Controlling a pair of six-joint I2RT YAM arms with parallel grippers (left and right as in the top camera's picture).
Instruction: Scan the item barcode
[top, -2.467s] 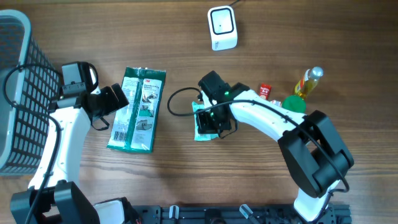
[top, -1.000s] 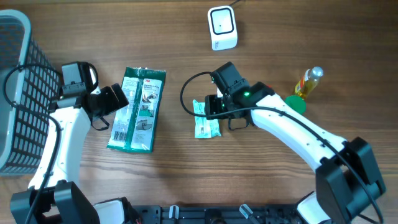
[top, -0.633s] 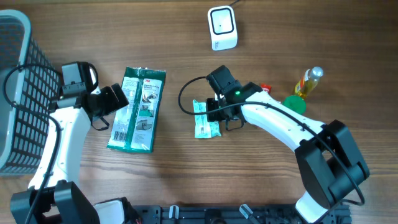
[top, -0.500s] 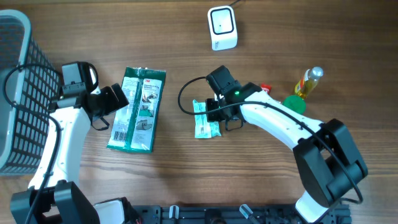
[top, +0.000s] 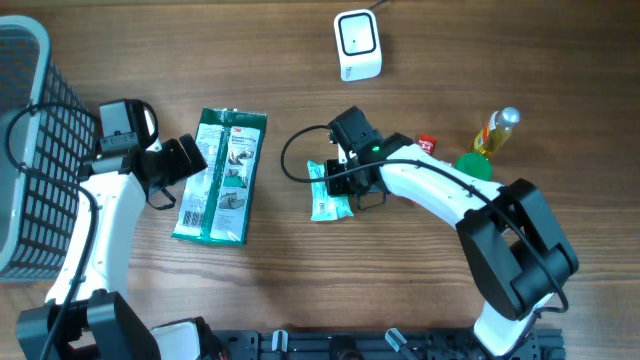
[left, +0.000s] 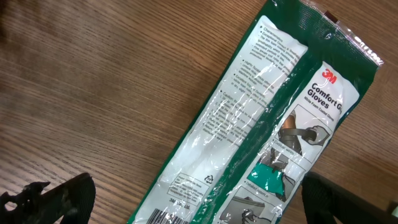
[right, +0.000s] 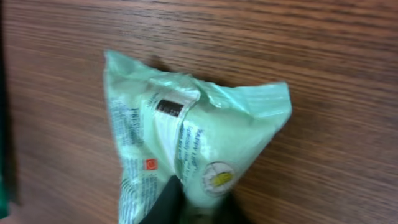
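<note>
Open bench (top: 300, 290) all round pale green packet (top: 326, 203), well apart from scanner (top: 357, 45). Pinched at its edge by right pincer (top: 338, 182), clamped tight. Over gloves pack (left: 261, 124), left pincer (left: 199, 202) spread wide.

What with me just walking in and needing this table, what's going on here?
The right gripper is shut on one edge of a small light-green packet in the middle of the table, crumpling it. The white scanner sits farther back, and the packet has not been brought to it yet. The left gripper is open and holds nothing, beside a green pack of gloves lying flat.
</note>
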